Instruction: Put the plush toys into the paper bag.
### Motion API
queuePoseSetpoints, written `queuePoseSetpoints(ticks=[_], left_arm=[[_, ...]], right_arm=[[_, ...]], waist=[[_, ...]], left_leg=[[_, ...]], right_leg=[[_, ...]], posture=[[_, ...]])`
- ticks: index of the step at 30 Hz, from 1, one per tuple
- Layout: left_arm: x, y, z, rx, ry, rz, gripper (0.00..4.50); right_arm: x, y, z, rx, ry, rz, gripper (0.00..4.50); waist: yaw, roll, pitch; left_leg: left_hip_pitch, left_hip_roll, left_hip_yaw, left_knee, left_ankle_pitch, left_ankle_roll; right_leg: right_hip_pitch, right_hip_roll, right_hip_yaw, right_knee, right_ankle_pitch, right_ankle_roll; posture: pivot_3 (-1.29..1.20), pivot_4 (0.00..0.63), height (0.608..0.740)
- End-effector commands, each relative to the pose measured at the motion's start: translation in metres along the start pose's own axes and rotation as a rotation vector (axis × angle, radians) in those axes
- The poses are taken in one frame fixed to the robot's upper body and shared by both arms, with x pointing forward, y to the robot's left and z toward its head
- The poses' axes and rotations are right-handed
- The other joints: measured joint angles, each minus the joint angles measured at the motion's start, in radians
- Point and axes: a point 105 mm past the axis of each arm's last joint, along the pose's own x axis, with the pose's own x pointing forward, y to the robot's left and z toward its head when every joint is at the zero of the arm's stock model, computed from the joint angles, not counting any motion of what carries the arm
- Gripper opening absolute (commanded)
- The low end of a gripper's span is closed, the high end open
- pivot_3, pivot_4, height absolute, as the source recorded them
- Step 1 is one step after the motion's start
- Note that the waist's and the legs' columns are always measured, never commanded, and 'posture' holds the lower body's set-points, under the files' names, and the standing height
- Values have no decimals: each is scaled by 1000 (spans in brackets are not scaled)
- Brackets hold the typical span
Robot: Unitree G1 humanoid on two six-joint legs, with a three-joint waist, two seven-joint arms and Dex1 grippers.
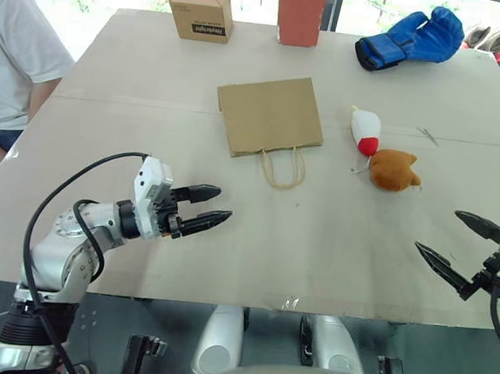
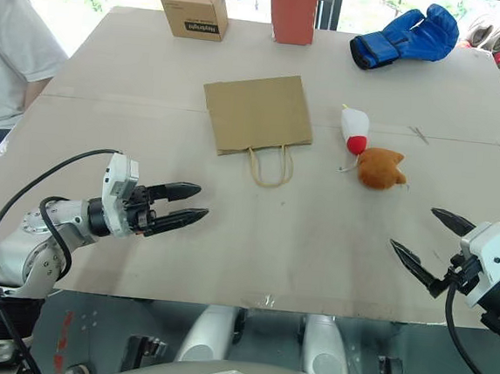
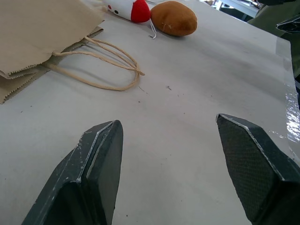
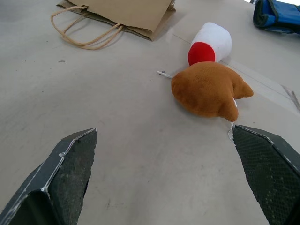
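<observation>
The two toys lie on the table, right of its middle, touching each other. The white toy (image 1: 365, 127) has its red end towards the near edge, and the orange toy (image 1: 394, 170) lies just beside that red end, on the near side. Both are outside the bag.

The bag (image 1: 269, 115) lies flat near the middle of the table, to the left of the toys and apart from them. Its two cord handles (image 1: 284, 167) point to the near edge, one on top of the other.

The left gripper (image 1: 208, 209) is above the near left part of the table, its jaws apart and holding nothing. It points to the right, towards the middle. The right gripper (image 1: 462, 241) is by the near right corner, with its jaws wide apart and also holding nothing. In the right wrist view the orange toy is between its two fingers (image 4: 61, 180) but still well ahead of them.

At the far edge stand a small cardboard box (image 1: 201, 12) and a red block (image 1: 300, 12). A blue glove (image 1: 412, 39) lies near the far right corner. A person in a white shirt (image 1: 12, 52) stands at the left edge.
</observation>
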Motion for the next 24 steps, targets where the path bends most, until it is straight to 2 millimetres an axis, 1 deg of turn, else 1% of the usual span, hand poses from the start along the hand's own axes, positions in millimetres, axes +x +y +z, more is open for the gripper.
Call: queuePoseSetpoints(ticks=[1,3,6,7,9,11,12,15,18,21,24], left_arm=[[7,6,14,57,-30,5,3461],[20,19,25,135,-52,45,3461],[30,29,34,236,-65,59,3461],[33,32,34,275,-52,61,3461],[38,45,34,381,9,142,3461],[42,57,36,462,45,214,3461],[49,61,38,567,75,196,3461],[68,65,37,775,130,118,3461],[87,64,33,879,127,48,3461],[107,61,34,978,109,-9,3461],[123,60,26,1105,155,-73,3461]], right_arm=[[6,6,13,-26,-59,-2,4500],[14,14,21,-42,-102,-7,4500],[18,20,25,-60,-127,-27,4500],[19,22,27,-74,-132,-35,4500],[21,30,30,-70,-142,-21,4500],[23,32,30,-85,-128,-49,4500],[24,36,30,-82,-129,-50,4500],[26,43,29,-69,-130,-53,4500],[26,44,27,-65,-122,-76,4500],[27,43,28,-66,-125,-95,4500],[26,45,29,-70,-123,-102,4500]], waist=[[1,0,0],[8,0,0],[13,0,0],[14,-1,0],[13,-1,0],[16,-1,0],[18,-1,0],[25,-1,0],[24,-1,-1],[23,-2,-1],[22,-2,-1]], left_leg=[[0,0,0,0,0,0],[0,0,0,0,0,0],[0,0,0,0,0,0],[0,0,1,1,0,0],[0,0,2,1,0,0],[0,0,1,0,0,1],[0,0,1,0,0,1],[0,1,0,0,0,0],[-1,0,2,1,0,0],[-1,0,2,1,0,1],[-1,0,2,1,0,1]], right_leg=[[0,0,0,0,0,0],[0,0,-1,0,0,0],[0,0,-2,1,-1,3],[0,0,-1,0,-1,2],[0,0,0,0,0,0],[0,1,0,0,0,0],[0,2,0,1,0,0],[0,3,-1,1,0,0],[0,2,0,0,0,1],[0,2,0,0,0,1],[0,3,0,1,2,4]], posture=[[0,150,740],[0,150,740],[0,150,740],[0,150,740],[0,150,740],[0,150,740],[0,150,740],[0,150,740],[0,150,740],[0,150,740],[0,150,740]])
